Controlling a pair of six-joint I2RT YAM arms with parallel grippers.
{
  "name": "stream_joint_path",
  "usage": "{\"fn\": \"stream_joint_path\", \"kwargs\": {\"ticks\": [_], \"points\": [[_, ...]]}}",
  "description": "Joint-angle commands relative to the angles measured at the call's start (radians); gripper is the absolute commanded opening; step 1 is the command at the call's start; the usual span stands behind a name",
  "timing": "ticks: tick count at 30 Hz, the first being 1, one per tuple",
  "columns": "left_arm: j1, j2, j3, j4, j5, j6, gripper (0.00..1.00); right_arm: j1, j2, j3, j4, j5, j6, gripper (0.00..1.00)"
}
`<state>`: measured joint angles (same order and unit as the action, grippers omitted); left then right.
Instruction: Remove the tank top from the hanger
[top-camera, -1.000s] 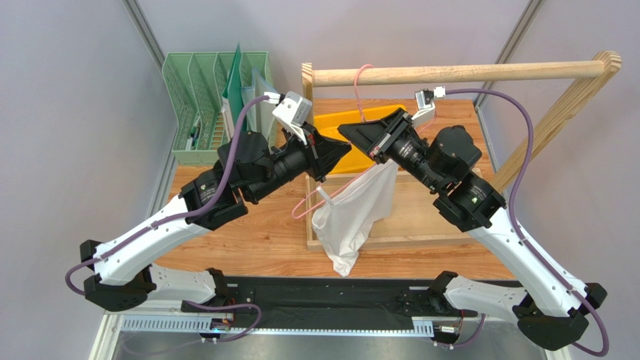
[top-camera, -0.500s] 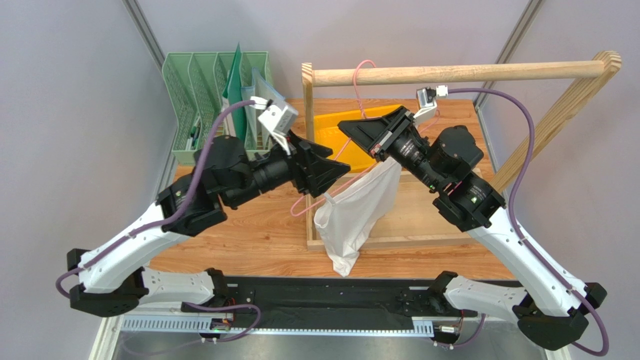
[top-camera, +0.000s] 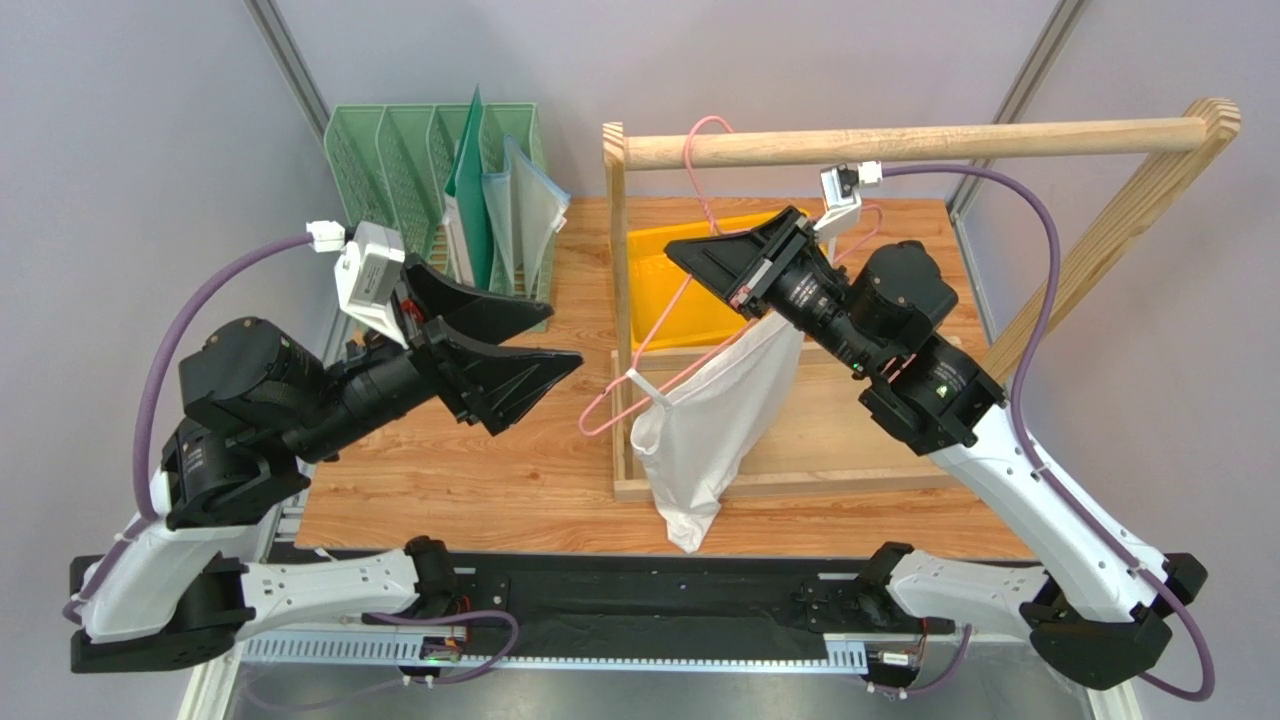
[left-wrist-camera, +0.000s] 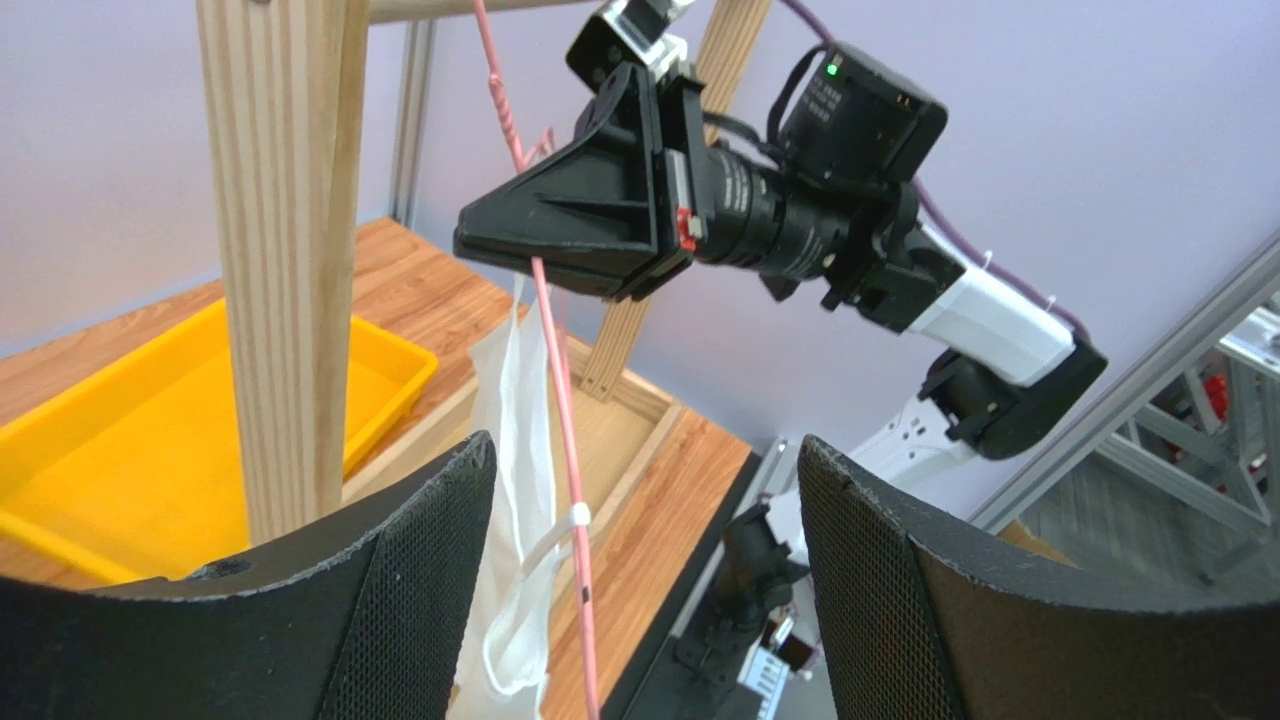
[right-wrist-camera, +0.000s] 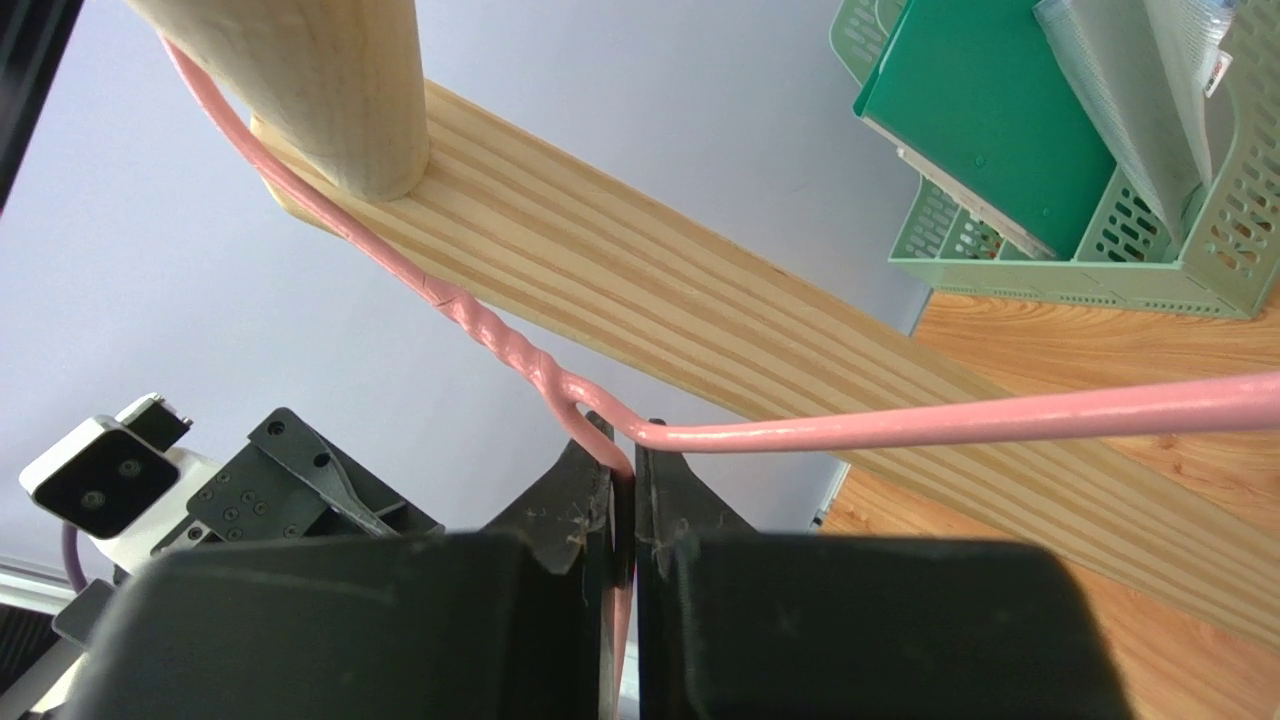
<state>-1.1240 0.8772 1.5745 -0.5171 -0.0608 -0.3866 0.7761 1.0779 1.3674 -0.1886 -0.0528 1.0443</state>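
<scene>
The pink wire hanger (top-camera: 601, 408) has its hook over the wooden rail (top-camera: 932, 143) and tilts down to the left. My right gripper (top-camera: 684, 252) is shut on the hanger just below its twisted neck (right-wrist-camera: 496, 333), the wire pinched between its fingers (right-wrist-camera: 624, 465). The white tank top (top-camera: 706, 435) droops from the hanger, with one strap looped over the wire (left-wrist-camera: 579, 518). My left gripper (top-camera: 564, 335) stands open to the left of the hanger, touching nothing. In the left wrist view the hanger (left-wrist-camera: 559, 390) and tank top (left-wrist-camera: 504, 390) show beyond its open jaws (left-wrist-camera: 646, 443).
A yellow tray (top-camera: 669, 293) lies on the table behind the frame's upright post (top-camera: 615, 240). A green file rack (top-camera: 436, 180) stands at the back left, close to my left gripper. The frame's base boards (top-camera: 781, 483) lie under the tank top.
My left gripper has opened and drawn back to the left, away from the hanger and tank top. The right gripper has kept its grip and risen slightly.
</scene>
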Motion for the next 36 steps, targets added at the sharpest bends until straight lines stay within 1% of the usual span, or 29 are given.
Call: {"fn": "stream_joint_path", "kwargs": {"ticks": [1,8,16,22,25,29,32,33,36], "points": [[-0.003,-0.027,0.001,-0.107,-0.023,0.052,0.79,0.026,0.011,0.099,0.055,-0.042,-0.124,0.00],[-0.003,-0.063,-0.028,-0.133,-0.073,0.086,0.80,0.080,0.036,0.173,0.029,-0.019,-0.182,0.00],[-0.003,-0.058,0.005,-0.159,-0.111,0.126,0.80,0.094,0.030,0.141,0.008,0.028,-0.205,0.00],[-0.003,-0.017,0.071,-0.179,-0.062,0.134,0.80,0.110,-0.018,0.105,0.005,0.027,-0.219,0.00],[-0.003,0.012,0.076,-0.161,-0.005,0.126,0.82,0.118,-0.056,0.070,-0.003,0.022,-0.207,0.00],[-0.003,0.078,0.088,-0.146,0.120,0.115,0.83,0.137,-0.128,-0.007,-0.006,0.025,-0.173,0.00],[-0.003,0.135,0.105,-0.141,0.186,0.101,0.83,0.138,-0.209,-0.099,-0.015,0.041,-0.133,0.00],[-0.003,0.144,0.101,-0.135,0.194,0.098,0.83,0.138,-0.245,-0.144,-0.020,0.048,-0.121,0.00],[-0.003,0.161,0.058,-0.100,0.199,0.091,0.82,0.138,-0.285,-0.197,-0.057,0.050,-0.113,0.00]]}}
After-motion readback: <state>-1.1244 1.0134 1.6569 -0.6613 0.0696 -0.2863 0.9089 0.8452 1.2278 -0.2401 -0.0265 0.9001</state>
